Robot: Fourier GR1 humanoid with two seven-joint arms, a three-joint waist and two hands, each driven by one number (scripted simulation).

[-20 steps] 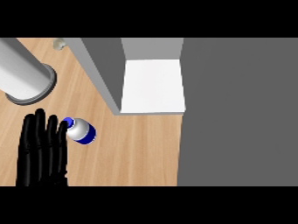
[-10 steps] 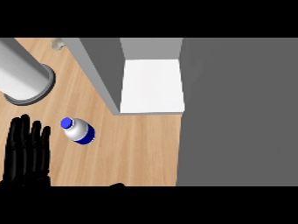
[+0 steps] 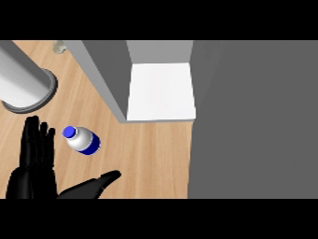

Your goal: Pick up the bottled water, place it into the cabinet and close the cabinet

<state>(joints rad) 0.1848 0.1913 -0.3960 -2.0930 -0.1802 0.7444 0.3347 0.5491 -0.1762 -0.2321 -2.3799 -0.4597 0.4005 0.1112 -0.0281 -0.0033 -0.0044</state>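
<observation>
The bottled water (image 3: 83, 140), white with a blue cap and blue base, stands upright on the wooden counter (image 3: 148, 158), cap pointing up. My left hand (image 3: 36, 158) is just left of it, open, with straight fingers pointing away from me. Its thumb (image 3: 96, 183) is spread out below the bottle. A narrow gap separates the hand from the bottle. The cabinet (image 3: 258, 116) fills the right side. Its opening shows a white shelf floor (image 3: 161, 91), and a grey panel (image 3: 106, 79) stands along its left. My right hand does not show.
A large grey cylinder (image 3: 17, 79) slants in from the upper left, ending just above my fingertips. A small pale object (image 3: 60, 46) sits at the far edge of the counter. Bare wood lies between the bottle and the cabinet's front.
The hand was beside the bottle a second ago and has shifted slightly left, away from it. Its thumb now shows, spread out to the right. The bottle has not moved.
</observation>
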